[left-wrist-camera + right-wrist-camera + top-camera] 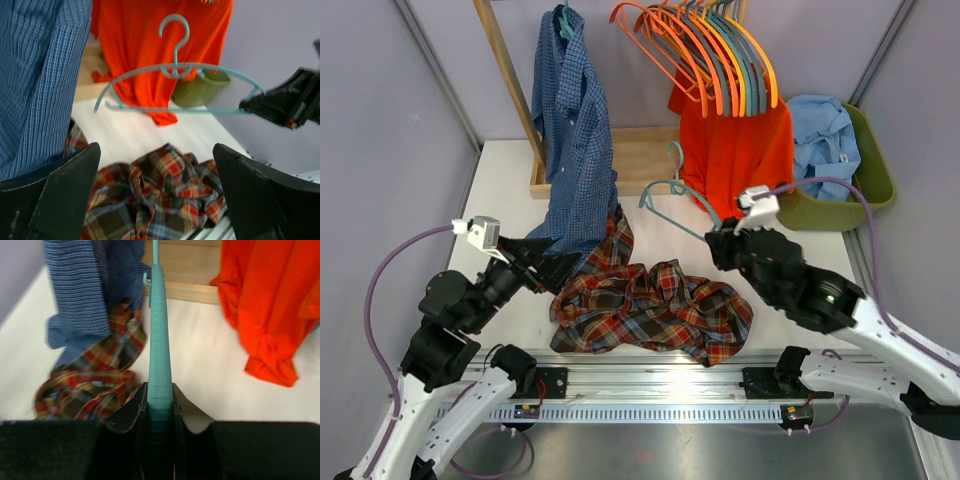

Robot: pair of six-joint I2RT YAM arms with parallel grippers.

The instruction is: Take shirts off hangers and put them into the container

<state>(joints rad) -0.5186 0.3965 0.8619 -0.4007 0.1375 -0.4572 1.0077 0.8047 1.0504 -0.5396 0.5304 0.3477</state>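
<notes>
1. The right gripper (160, 392) is clenched on a teal hanger (159, 335). Its fingers (127, 412) pinch the flat plastic strip from both sides.
2. From above, this right gripper (718, 238) grips the near end of one arm of the teal hanger (675, 190). The hanger is bare and its hook points toward the back. In the left wrist view the teal hanger (175, 67) stands clear above the counter (500, 180), hook upward, with the right gripper (248, 104) at its right tip.
3. The left gripper (155, 150) is released, its jaws spread wide with nothing between them. From above, the left gripper (552, 265) sits at the left edge of the cloth pile, just beside the bottom hem of the check shirt. Whether it touches the cloth cannot be told.
4. A red-brown-green plaid shirt (650, 305) lies crumpled on the counter between the two arms, off any hanger.
5. The dark blue check shirt (570, 130) hangs from the wooden rack (505, 70). Its lower end meets the plaid shirt.
6. An orange-red shirt (735, 150) hangs under a bunch of orange, teal and yellow hangers (710, 50), behind the held hanger.
7. The olive-green laundry basket (875, 170) stands at the far right of the counter, with a light blue shirt (825, 135) bundled inside it.
</notes>
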